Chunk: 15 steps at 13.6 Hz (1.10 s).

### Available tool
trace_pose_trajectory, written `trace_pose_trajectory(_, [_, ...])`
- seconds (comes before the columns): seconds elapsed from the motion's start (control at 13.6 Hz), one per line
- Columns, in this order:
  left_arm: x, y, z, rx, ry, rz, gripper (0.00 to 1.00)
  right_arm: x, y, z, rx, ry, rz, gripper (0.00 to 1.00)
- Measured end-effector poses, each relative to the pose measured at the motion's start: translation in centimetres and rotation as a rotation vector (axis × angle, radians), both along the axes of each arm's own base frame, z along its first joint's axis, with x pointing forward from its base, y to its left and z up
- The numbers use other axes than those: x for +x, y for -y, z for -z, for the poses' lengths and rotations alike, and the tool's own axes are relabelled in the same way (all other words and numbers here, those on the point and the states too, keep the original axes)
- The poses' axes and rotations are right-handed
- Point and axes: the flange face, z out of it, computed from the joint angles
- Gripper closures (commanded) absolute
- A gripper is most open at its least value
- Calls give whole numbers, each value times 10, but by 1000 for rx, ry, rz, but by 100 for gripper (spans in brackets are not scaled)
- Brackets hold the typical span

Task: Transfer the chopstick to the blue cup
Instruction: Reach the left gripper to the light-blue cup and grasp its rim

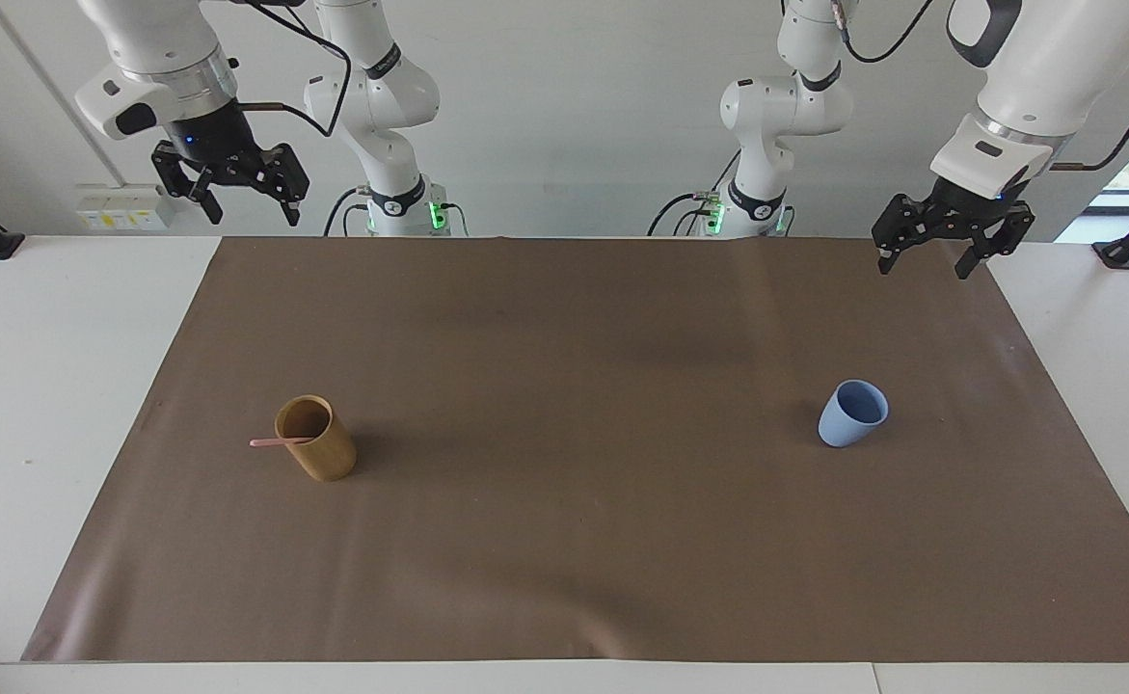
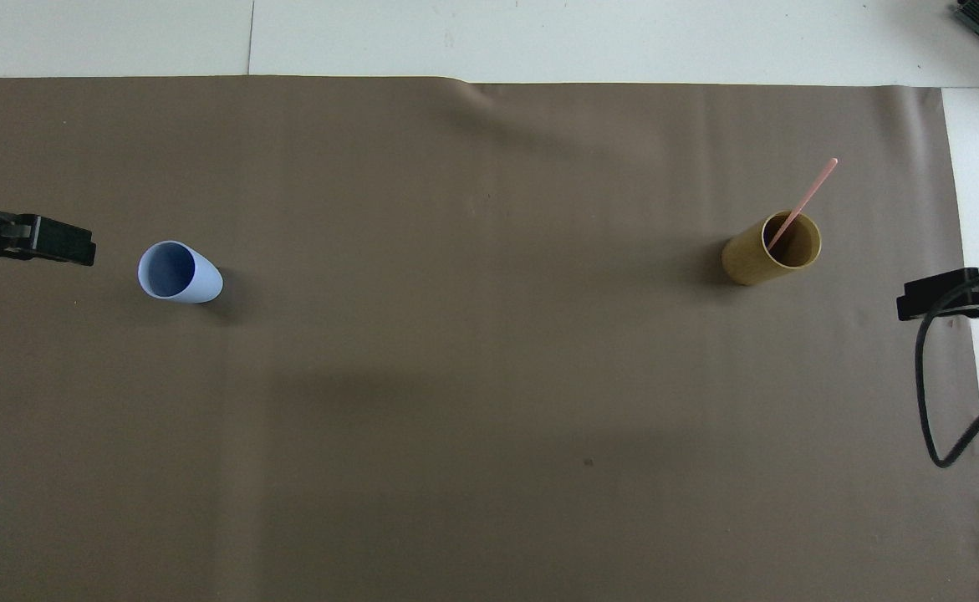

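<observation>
Overhead: both end effectors cut off | facing: left end effector [image 1: 923, 263], right end effector [image 1: 251, 209] fingers apart

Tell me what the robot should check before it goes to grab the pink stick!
1. Chopstick reachable: it leans in the tan cup, its top poking over the rim. Ok.
2. Tan cup standing upright on the brown mat. Ok.
3. Blue cup upright, with nothing in it, at the left arm's end. Ok.
4. Right gripper open, holding nothing, up in the air at the mat's robot-side edge. Ok.
5. Left gripper open, holding nothing, over the mat's end nearest the blue cup. Ok.
6. Path from the right gripper down to the tan cup: nothing stands between them on the mat. Ok.
</observation>
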Motion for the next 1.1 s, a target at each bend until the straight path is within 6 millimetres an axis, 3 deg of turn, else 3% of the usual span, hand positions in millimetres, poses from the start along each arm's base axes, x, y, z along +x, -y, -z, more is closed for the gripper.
trace_pose_trajectory(0.59, [15,-34,112,-19,-1,6,0,-4,0,1,1,-9,-1,0])
trace_pose_trajectory(0.96, [40,-56,184,-23,-13,-31,0,-8,0,2,1,-38,0,0])
trace_pose_trajectory(1.1, [46,-56,199,-24,-13,-31,0,-8,0,2,1,-38,0,0])
